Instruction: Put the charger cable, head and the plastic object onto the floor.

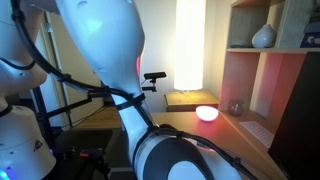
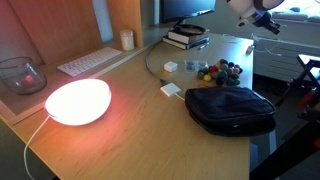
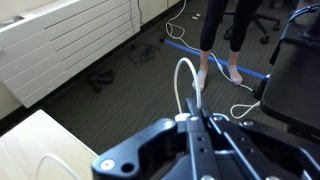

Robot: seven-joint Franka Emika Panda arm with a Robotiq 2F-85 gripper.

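Black fingers (image 3: pixel 160 140) of the gripper (image 3: pixel 193 120) are pinched together on the charger cable (image 3: pixel 185 70). In the wrist view the white cord arches up out of the tips in a narrow loop. The claw is out past the table's edge: only the pale tabletop (image 3: pixel 30 150) corner shows at the lower left, with a strand of white cord lying on it. Below the claw is the dark floor (image 3: pixel 120 95).

There's open floor straight under and to the left, up to the white radiator (image 3: pixel 70 40) on the wall. A small dark tangle (image 3: pixel 100 80) lies there. Ahead it's tighter, with a person's legs (image 3: pixel 220 40) and a blue strip (image 3: pixel 240 72) on the ground beside them.

In an exterior view, the arm (image 2: pixel 245 8) hangs beyond the far corner. The head (image 2: pixel 170 67), a small white block, sits on the wood near the coloured balls (image 2: pixel 215 72). A black pouch (image 2: pixel 230 108) lies close to the near edge. The glowing pink lamp (image 2: pixel 78 100) sits well apart from them.
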